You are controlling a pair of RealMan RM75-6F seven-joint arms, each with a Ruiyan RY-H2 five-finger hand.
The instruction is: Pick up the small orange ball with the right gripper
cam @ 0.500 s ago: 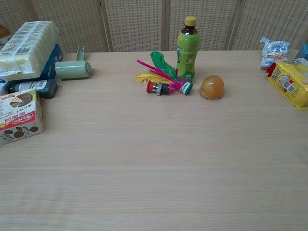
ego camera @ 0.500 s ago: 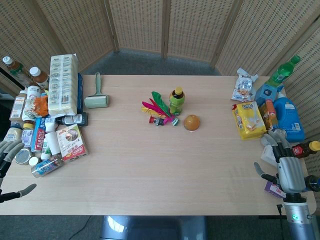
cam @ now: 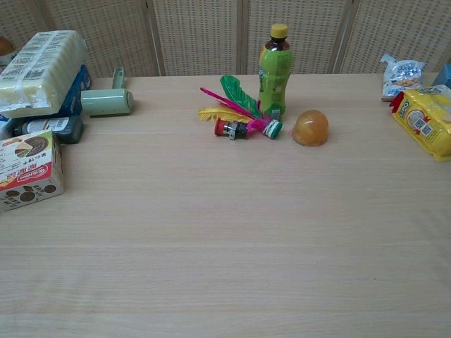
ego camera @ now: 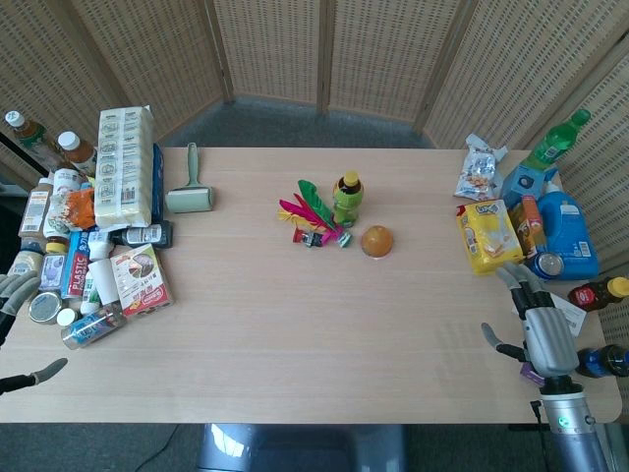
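Note:
The small orange ball (ego camera: pixel 376 241) sits on the table near its middle, just right of a green bottle (ego camera: pixel 347 198); in the chest view the ball (cam: pixel 311 128) lies right of that bottle (cam: pixel 275 73). My right hand (ego camera: pixel 539 329) hovers at the table's right edge, fingers spread, holding nothing, well to the right of and nearer than the ball. My left hand (ego camera: pixel 18 324) is at the far left edge, fingers apart and empty. Neither hand shows in the chest view.
Coloured feathered shuttlecocks (ego camera: pixel 310 216) lie left of the bottle. A yellow snack bag (ego camera: pixel 488 236), blue bottles (ego camera: pixel 565 231) and packets crowd the right side. Boxes, jars and a lint roller (ego camera: pixel 190 197) fill the left side.
My right hand has shifted a little left and inward over the table's right edge. The left hand has barely moved. The ball stays put.

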